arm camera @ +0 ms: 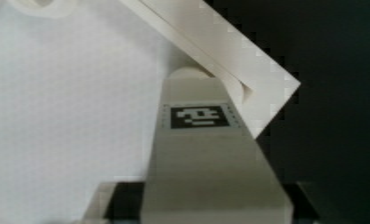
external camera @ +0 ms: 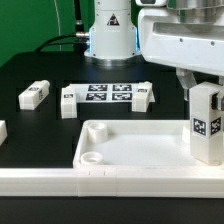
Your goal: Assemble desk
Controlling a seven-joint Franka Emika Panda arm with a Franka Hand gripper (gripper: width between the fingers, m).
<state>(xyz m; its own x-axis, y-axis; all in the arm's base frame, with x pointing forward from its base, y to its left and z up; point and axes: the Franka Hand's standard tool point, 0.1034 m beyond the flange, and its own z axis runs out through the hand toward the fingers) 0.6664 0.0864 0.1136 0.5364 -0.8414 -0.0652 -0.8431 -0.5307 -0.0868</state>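
The white tray-like tabletop point(external camera: 140, 150) lies at the front of the table, with round sockets showing at its left corners point(external camera: 90, 157). My gripper point(external camera: 203, 85) is shut on a white square leg point(external camera: 207, 122) with a tag and holds it upright over the tabletop's right end. I cannot tell whether the leg's lower end touches the tabletop. In the wrist view the leg point(arm camera: 203, 140) runs out from between my dark fingers point(arm camera: 129, 200), the gripper point(arm camera: 208, 205) closed on it, and points at the tabletop's rimmed corner point(arm camera: 226, 60).
Four loose legs lie on the black table: two at the exterior view's left point(external camera: 35, 95), one beside the marker board point(external camera: 68, 103), one at its right end point(external camera: 144, 95). The marker board point(external camera: 108, 93) lies behind the tabletop. A long white rail point(external camera: 100, 183) runs along the front.
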